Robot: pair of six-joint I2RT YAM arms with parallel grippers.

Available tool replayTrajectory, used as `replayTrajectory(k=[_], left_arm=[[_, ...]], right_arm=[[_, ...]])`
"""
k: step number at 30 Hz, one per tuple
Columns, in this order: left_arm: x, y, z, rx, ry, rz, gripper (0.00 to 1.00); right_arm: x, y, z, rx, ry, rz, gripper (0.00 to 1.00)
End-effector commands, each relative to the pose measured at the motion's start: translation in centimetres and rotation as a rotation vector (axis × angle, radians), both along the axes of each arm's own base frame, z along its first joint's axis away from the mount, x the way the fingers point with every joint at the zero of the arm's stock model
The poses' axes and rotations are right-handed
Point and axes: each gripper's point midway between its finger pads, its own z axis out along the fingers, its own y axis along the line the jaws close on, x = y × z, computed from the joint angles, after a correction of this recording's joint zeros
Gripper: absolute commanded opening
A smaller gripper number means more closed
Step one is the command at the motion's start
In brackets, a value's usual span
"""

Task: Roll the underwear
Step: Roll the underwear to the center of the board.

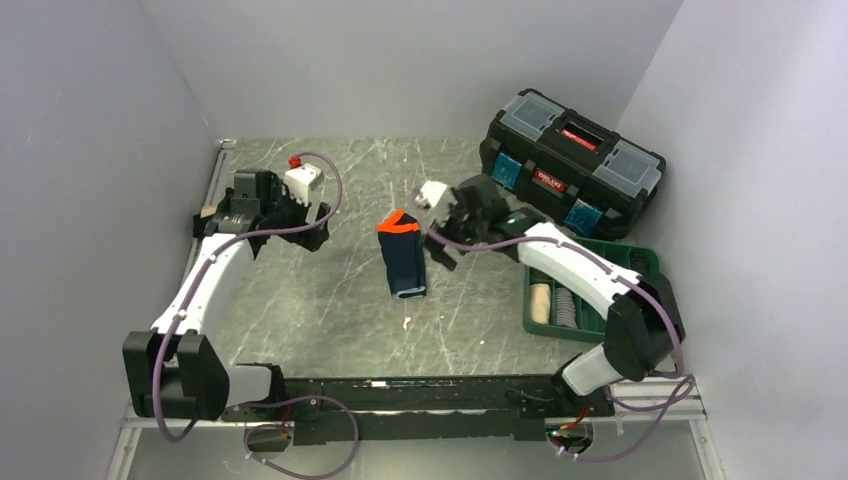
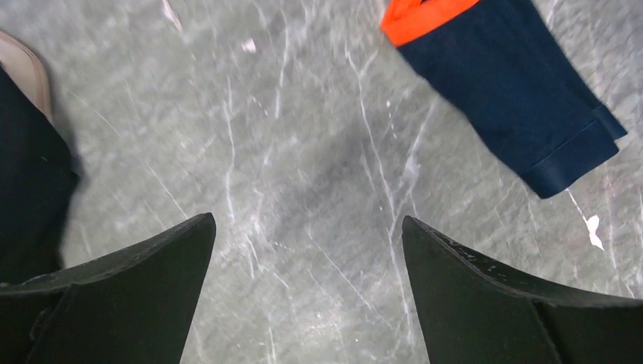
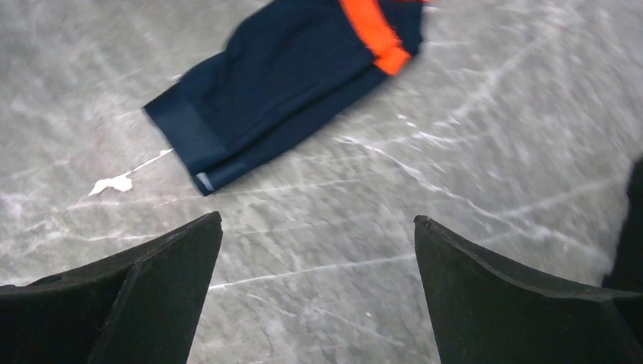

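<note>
Both grippers are spread wide and carry nothing. The left gripper [image 1: 312, 232] hangs over bare tabletop well to the left of the garment, and the right gripper [image 1: 441, 252] hangs just to its right; each wrist view shows only marbled table [image 1: 330, 300] between its own fingertips.

I see the underwear [image 1: 402, 255] lying mid-table between the two arms, closer to the right one. It is folded into a flat, narrow strip, with the orange waistband at the far end and the navy leg hems at the near end. I judge it light, limp and a little slippery on this smooth surface, so it will probably bunch or slide rather than turn over cleanly. I would pinch one short end, most likely the stacked hems, and hold the other end down with the second arm while rolling.

No lettering is legible on the orange band in either wrist view. At far right, the black toolbox [image 1: 570, 165] carries red plates with small white writing. The green tray [image 1: 640, 262] at right holds what look like rolled cloth bundles. A white scrap [image 1: 406, 322] lies just near of the hems.
</note>
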Motion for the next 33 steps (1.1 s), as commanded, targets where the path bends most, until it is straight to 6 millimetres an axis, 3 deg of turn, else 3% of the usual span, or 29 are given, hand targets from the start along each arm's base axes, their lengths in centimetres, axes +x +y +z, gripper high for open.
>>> replayTrajectory(k=[1, 4, 8, 18, 33], left_arm=[[-0.4, 1.0, -0.9, 0.016, 0.080, 0.070, 0.99], [-0.6, 1.7, -1.9, 0.049, 0.136, 0.100, 0.99], [-1.4, 1.2, -2.4, 0.044, 0.165, 0.057, 0.99], [-2.0, 1.8, -3.0, 0.080, 0.167, 0.053, 0.99], [-1.7, 1.7, -3.5, 0.083, 0.188, 0.042, 0.99]], right_arm=[[-3.0, 3.4, -3.0, -0.173, -0.088, 0.211, 1.00], [-4.8, 5.0, -5.0, -0.274, -0.139, 0.303, 0.99], [-6.3, 6.7, -6.8, -0.357, -0.186, 0.401, 0.95], [-5.8, 7.3, -10.1, -0.500, -0.251, 0.465, 0.83], [-5.4, 6.9, -12.2, -0.553, -0.280, 0.481, 0.59]])
